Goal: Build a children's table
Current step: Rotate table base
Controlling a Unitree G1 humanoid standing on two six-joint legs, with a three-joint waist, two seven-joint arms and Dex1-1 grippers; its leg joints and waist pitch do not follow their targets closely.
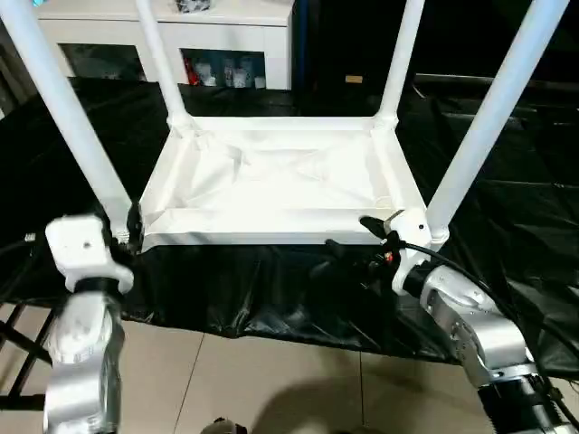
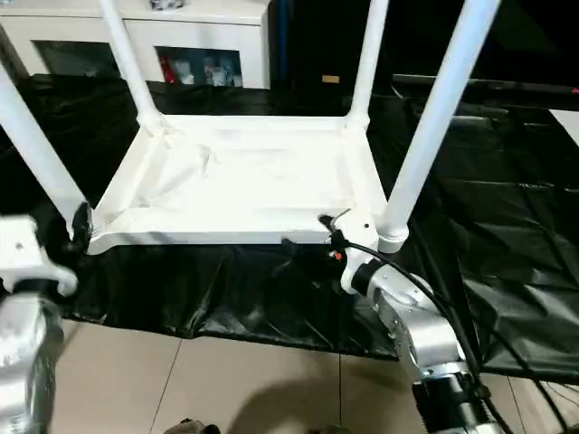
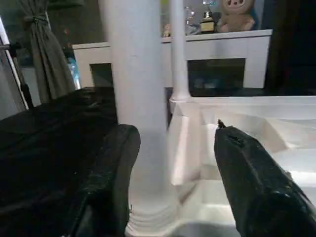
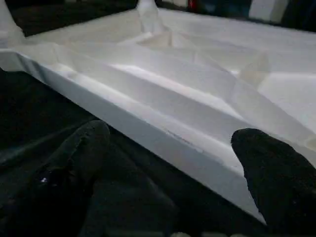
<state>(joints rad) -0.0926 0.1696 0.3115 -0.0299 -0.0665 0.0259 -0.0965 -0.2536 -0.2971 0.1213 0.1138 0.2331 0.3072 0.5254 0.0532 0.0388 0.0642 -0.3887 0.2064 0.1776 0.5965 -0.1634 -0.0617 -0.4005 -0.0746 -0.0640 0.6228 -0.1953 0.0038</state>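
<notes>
The children's table lies upside down on a black cloth. Its white rimmed underside (image 1: 271, 237) faces up, and all of its white tube legs stand in the corner sockets. My left gripper (image 1: 134, 226) is at the foot of the near-left leg (image 1: 68, 117). In the left wrist view its fingers (image 3: 108, 182) stand open on either side of that leg (image 3: 138, 98), apart from it. My right gripper (image 1: 353, 237) sits at the near rim beside the near-right leg (image 1: 493, 117). It is open, its fingers (image 4: 79, 158) spread before the rim (image 4: 163, 133) and holding nothing.
The black cloth (image 1: 507, 208) covers the low work surface and hangs over its front edge onto a tiled floor (image 1: 271, 380). A white cabinet (image 1: 226, 36) stands behind the table. A grey curtain (image 3: 44, 49) hangs beyond the left leg.
</notes>
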